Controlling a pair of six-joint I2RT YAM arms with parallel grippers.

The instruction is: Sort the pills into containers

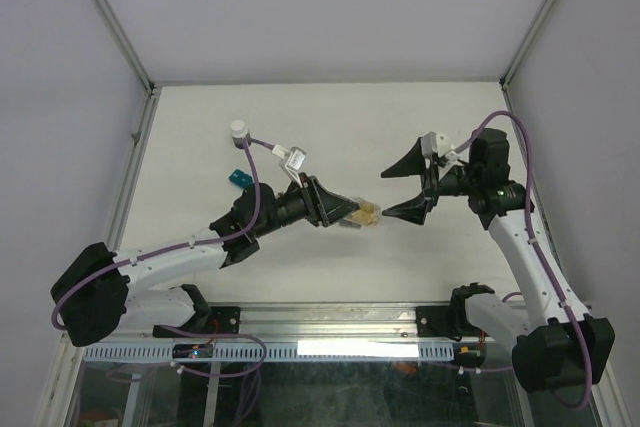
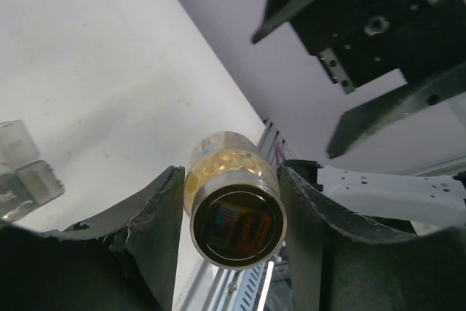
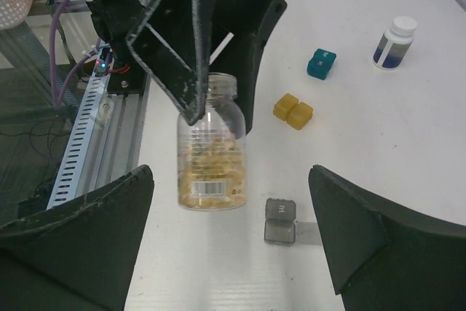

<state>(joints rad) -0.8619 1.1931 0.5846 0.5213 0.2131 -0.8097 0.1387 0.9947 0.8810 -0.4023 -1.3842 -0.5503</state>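
A white counter (image 1: 400, 117) sits inside a booth with pale gray walls (image 1: 300, 7) and slim metal posts (image 1: 110, 17) at the corners. A metal rail (image 1: 330, 322) runs along the near edge, where the two arms are bolted.

The left claw (image 1: 352, 215) is clamped on one end of a clear bottle (image 3: 212, 158) that is partly filled with yellow pills (image 3: 211, 176). It holds the bottle out over the middle of the counter, toward the right claw (image 1: 384, 194). The right claw stands wide, with nothing between its fingers, just beside the bottle's free end.

Three tiny boxes rest on the counter. The gray box (image 3: 280, 220) is nearest the bottle. The amber box (image 3: 293, 111) and the teal box (image 3: 320, 63) lie farther off, each apart from the others. A white-capped bottle (image 3: 394, 40) stands upright beyond the teal box.
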